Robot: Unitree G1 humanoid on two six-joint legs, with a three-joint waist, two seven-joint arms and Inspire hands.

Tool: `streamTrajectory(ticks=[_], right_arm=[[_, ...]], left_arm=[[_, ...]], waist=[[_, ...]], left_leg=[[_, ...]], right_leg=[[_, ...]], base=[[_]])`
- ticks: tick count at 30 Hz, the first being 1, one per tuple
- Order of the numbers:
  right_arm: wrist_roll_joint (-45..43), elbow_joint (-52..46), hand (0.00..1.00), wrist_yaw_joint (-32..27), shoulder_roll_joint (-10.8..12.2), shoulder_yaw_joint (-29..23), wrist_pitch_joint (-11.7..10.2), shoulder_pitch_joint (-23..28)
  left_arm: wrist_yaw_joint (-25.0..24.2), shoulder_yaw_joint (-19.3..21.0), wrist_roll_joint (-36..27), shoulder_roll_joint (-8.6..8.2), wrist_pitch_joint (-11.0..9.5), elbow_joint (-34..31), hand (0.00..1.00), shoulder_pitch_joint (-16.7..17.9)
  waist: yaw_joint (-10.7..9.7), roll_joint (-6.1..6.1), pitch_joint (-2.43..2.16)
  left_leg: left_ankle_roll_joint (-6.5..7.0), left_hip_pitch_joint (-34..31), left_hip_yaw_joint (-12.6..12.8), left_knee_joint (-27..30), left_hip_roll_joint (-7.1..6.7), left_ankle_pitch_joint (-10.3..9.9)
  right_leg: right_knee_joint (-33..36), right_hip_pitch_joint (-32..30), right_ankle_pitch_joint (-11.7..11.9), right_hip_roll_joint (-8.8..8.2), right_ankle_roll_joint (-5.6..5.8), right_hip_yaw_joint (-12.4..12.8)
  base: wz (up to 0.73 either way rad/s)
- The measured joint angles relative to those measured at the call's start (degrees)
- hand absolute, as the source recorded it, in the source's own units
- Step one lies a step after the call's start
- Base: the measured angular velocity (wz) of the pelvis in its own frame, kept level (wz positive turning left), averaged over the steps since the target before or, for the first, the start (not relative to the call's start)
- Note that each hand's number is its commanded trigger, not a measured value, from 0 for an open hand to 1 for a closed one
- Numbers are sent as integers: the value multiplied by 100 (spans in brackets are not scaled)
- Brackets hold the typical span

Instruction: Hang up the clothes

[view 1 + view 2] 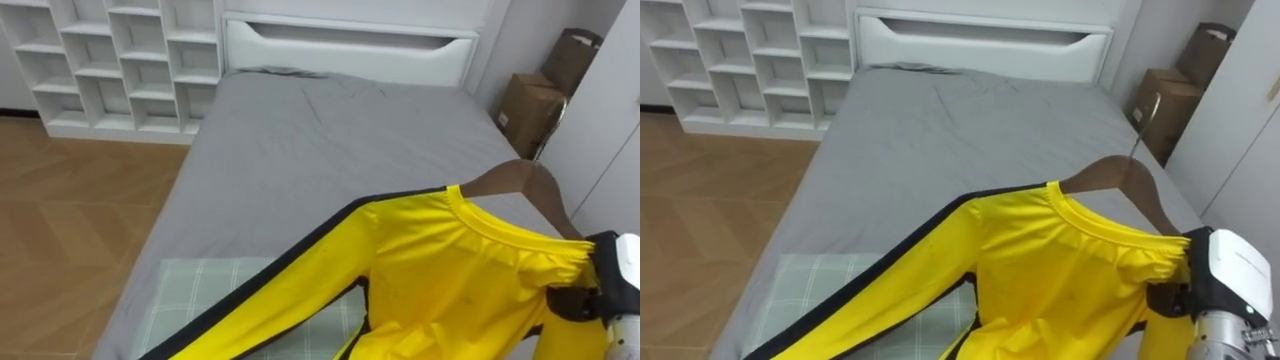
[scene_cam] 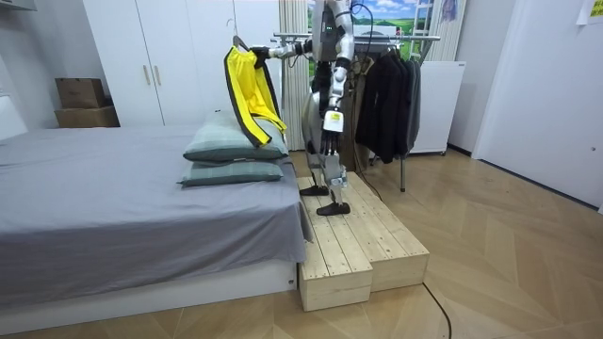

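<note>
Here's the robot in the room view: silver-grey shell on torso and limbs, black at the joints, the head out of frame. There's a white casing with a yellow mark on the left hand. The feet are black and shoe-shaped, and a dark cable trails away over the floor. Up close now, the right hand [image 1: 1167,298] is black, with a boxy, round-cornered white casing behind it and a ribbed silvery wrist below.
</note>
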Motion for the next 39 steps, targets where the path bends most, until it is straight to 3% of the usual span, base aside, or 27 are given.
streamTrajectory(ticks=[4,8,12,14,15,16,17,18,19,20,21,22,23,24,25,26,27,28,29,30,31,32,33,36,38,39], right_arm=[[-16,-17,100,0,19,-1,1,61],[-23,-260,100,1,34,75,6,430],[-235,-587,100,68,139,182,32,732],[-277,-839,100,131,204,218,27,914],[-280,-907,100,168,235,297,27,977],[-281,-930,100,180,236,393,25,980],[-282,-969,100,179,235,422,25,978],[-271,-1029,100,176,240,460,12,990],[-266,-1034,100,175,263,474,36,1022],[-256,-1034,100,176,278,474,62,1031],[-242,-1033,100,179,322,482,128,1027],[-239,-1034,100,186,362,540,168,1024],[-244,-1034,100,188,366,595,180,1023],[-226,-1045,100,185,370,741,204,996],[-180,-1044,100,180,370,887,211,912],[-179,-1032,100,182,378,981,214,863],[-185,-979,100,188,394,1214,214,753],[-188,-926,100,190,484,1379,199,692],[-193,-893,100,202,544,1392,194,705],[-201,-858,100,266,634,1391,233,715],[-231,-857,100,280,688,1390,240,718],[-254,-872,100,280,703,1388,239,713],[-254,-899,100,280,704,1371,240,710],[-281,-964,100,334,700,1362,288,678],[-425,-1036,100,382,694,1334,292,675],[-487,-1063,100,425,688,1315,309,671]], left_arm=[[-6,-26,97,1,-3,-1,0,-180],[-7,-60,293,7,8,2,0,-181],[8,-167,573,0,182,-13,0,-189],[11,-228,868,5,200,-11,0,-217],[10,-278,1012,4,204,-9,0,-220],[9,-321,1082,-13,208,-7,0,-219],[9,-328,1110,-26,214,-7,0,-220],[8,-330,1130,-38,267,-6,0,-201],[7,-331,1151,-66,358,-6,0,-129],[5,-342,1154,-82,416,-8,0,-91],[-4,-414,1160,-129,575,-9,0,-15],[-8,-426,1163,-177,705,-7,0,83],[-13,-420,1163,-199,753,-7,0,129],[-13,-412,1153,-231,807,-7,0,179],[-10,-407,1139,-259,814,-7,0,169],[-9,-399,1133,-273,816,6,0,170],[-8,-396,1117,-298,836,122,0,178],[-9,-384,1104,-279,942,210,0,169],[-7,-375,1106,-259,989,221,0,162],[-8,-381,1105,-250,1048,316,0,156],[-10,-437,1102,-287,1158,419,0,154],[-13,-460,1102,-297,1211,428,0,154],[-13,-494,1102,-291,1278,426,0,126],[-14,-493,1126,-298,1397,428,0,123],[-15,-490,1137,-298,1503,428,0,121],[-15,-491,1124,-299,1554,431,0,121]], waist=[[-34,9,4],[-54,0,9],[-76,-3,15],[-78,-18,16],[-73,-39,25],[-74,-37,19],[-67,-11,23],[-82,51,41],[-94,-28,33],[-86,-27,27],[-27,-18,36],[38,-24,39],[104,-36,35],[205,-43,23],[242,-29,32],[279,-24,35],[323,36,21],[253,42,61],[203,16,89],[198,-30,155],[157,-30,171],[92,-23,174],[-8,4,186],[-17,40,180],[-48,76,181],[-46,115,185]], left_leg=[[-11,49,276,-6,32,-56],[-64,185,553,0,113,-123],[-207,279,1010,164,337,-285],[-327,197,1178,687,438,-457],[-373,16,1296,1329,525,-486],[-368,-252,1285,2187,656,-468],[-361,-401,1242,2617,739,-431],[-347,-745,973,3350,811,-248],[-310,-986,502,3673,621,-221],[-218,-1101,339,3649,474,-280],[-110,-1381,34,3498,122,-349],[-93,-1626,-250,3111,-230,-354],[-77,-1686,-338,2774,-376,-336],[-60,-1642,-502,1899,-629,-281],[39,-1614,-873,1156,-842,-142],[60,-1608,-1117,875,-947,-20],[133,-1573,-1441,576,-1044,255],[307,-1498,-1393,488,-1009,424],[388,-1492,-1252,494,-959,488],[386,-1476,-759,532,-802,650],[447,-1478,-563,635,-771,584],[458,-1484,-534,670,-770,575],[463,-1525,-432,672,-714,572],[436,-1556,-199,568,-591,593],[433,-1561,-57,555,-520,592],[416,-1540,149,540,-441,620]], right_leg=[[63,-99,-4,94,-5,251],[91,-79,-10,198,-58,334],[232,-191,-75,364,-220,313],[380,-274,-200,472,-322,400],[489,-269,-295,530,-408,578],[553,-229,-354,606,-448,777],[606,-214,-364,633,-499,886],[681,-123,-406,765,-559,1146],[710,-65,-436,824,-591,1406],[707,-46,-435,829,-593,1528],[709,-8,-418,849,-608,1856],[720,5,-395,894,-590,2290],[728,-3,-376,919,-571,2530],[701,-53,-275,1071,-522,3180],[652,-103,-140,1271,-469,3814],[631,-136,-80,1374,-426,4147],[597,-180,85,1524,-317,4603],[596,-312,151,1567,-294,4554],[594,-382,166,1515,-326,4217],[575,-543,125,1324,-400,3340],[531,-621,96,1139,-411,2736],[471,-637,77,1073,-379,2558],[328,-631,68,1061,-297,2540],[-8,-589,295,1165,-260,2903],[-128,-575,389,1191,-224,2992],[-177,-586,436,1195,-148,3002]], base=[[-34],[-39],[-57],[-63],[-75],[-82],[-86],[-86],[-84],[-103],[-130],[-147],[-169],[-170],[-173],[-174],[-168],[-138],[-99],[-74],[-72],[-35],[-20],[-38],[-43],[-53]])
